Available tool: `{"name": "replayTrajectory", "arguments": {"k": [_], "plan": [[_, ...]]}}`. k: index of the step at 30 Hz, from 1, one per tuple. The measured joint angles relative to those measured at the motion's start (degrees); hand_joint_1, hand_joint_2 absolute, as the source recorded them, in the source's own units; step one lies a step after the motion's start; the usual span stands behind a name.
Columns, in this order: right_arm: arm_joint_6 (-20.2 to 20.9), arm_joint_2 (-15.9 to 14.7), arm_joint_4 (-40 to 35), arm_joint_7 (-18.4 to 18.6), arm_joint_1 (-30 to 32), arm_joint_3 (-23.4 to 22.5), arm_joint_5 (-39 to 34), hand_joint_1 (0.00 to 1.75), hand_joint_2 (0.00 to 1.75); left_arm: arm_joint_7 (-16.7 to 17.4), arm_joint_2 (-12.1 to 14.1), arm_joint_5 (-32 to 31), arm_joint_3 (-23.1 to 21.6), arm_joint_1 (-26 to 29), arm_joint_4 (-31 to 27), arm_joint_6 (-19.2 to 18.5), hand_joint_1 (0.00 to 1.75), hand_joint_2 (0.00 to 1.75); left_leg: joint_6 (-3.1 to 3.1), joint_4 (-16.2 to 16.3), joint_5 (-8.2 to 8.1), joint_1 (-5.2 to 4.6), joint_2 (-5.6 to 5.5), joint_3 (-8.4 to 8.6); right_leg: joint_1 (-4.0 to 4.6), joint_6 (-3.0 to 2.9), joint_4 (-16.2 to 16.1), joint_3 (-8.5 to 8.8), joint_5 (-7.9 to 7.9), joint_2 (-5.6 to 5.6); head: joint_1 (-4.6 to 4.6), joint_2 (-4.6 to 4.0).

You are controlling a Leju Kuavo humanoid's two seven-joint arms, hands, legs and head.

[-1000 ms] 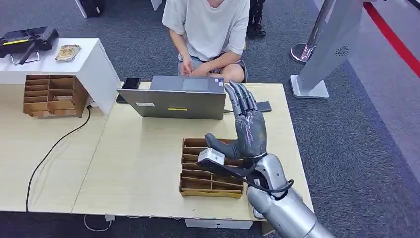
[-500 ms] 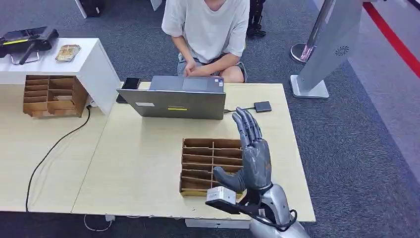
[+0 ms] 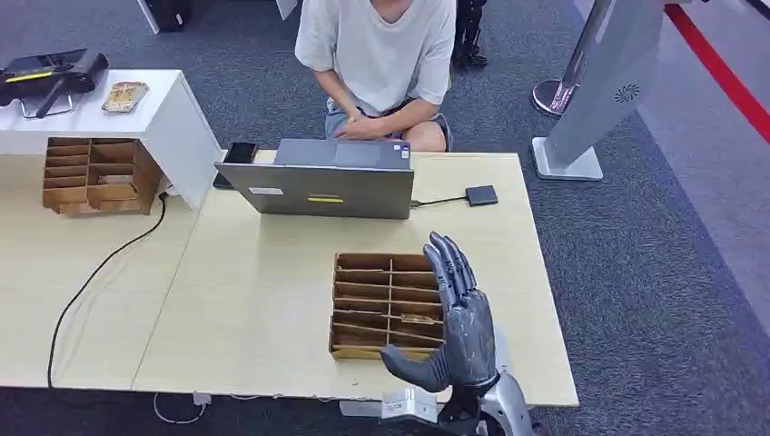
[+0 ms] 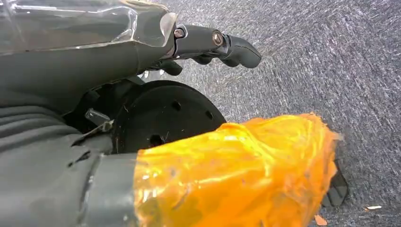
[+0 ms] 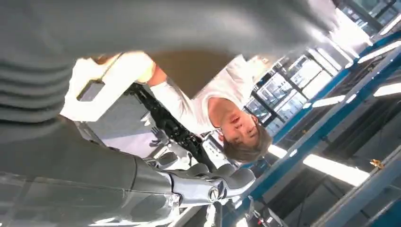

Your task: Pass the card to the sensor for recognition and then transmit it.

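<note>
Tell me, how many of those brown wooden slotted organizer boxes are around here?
2. One wooden organizer lies on the table just ahead of the robot's right hand; the other sits under the white shelf, far left. Others could be out of frame.

A pale wooden table (image 3: 263,300) is seen carrying a brown divided tray (image 3: 389,307) just left of the raised right hand (image 3: 459,327). Beyond the hand, a grey laptop (image 3: 322,179), a dark phone (image 3: 240,153) and a small black box (image 3: 481,195) are laid out.
</note>
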Motion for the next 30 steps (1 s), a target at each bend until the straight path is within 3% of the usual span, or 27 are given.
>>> {"name": "replayTrajectory", "arguments": {"k": [13, 30], "plan": [[0.00, 2.43, 5.20, -1.14, 6.20, -0.22, 8.02, 0.00, 1.75, 2.03, 0.17, 0.00, 0.00, -0.02, 0.00, 0.00, 0.00, 0.00, 0.03, -0.02, -0.03, 0.00, 0.00, -0.02, 0.00, -0.02, 0.01, -0.02, -0.07, 0.00, -0.02, 0.00], [0.00, 3.43, 11.15, 6.16, 6.47, -2.19, 22.36, 0.00, 1.75, 3.70, 0.44, 0.02, -0.17, 0.02, 0.02, 0.00, 0.00, 0.00, 0.03, -0.02, -0.03, -0.02, 0.01, -0.03, -0.01, -0.02, 0.01, -0.02, -0.06, 0.00, -0.02, 0.00]]}}
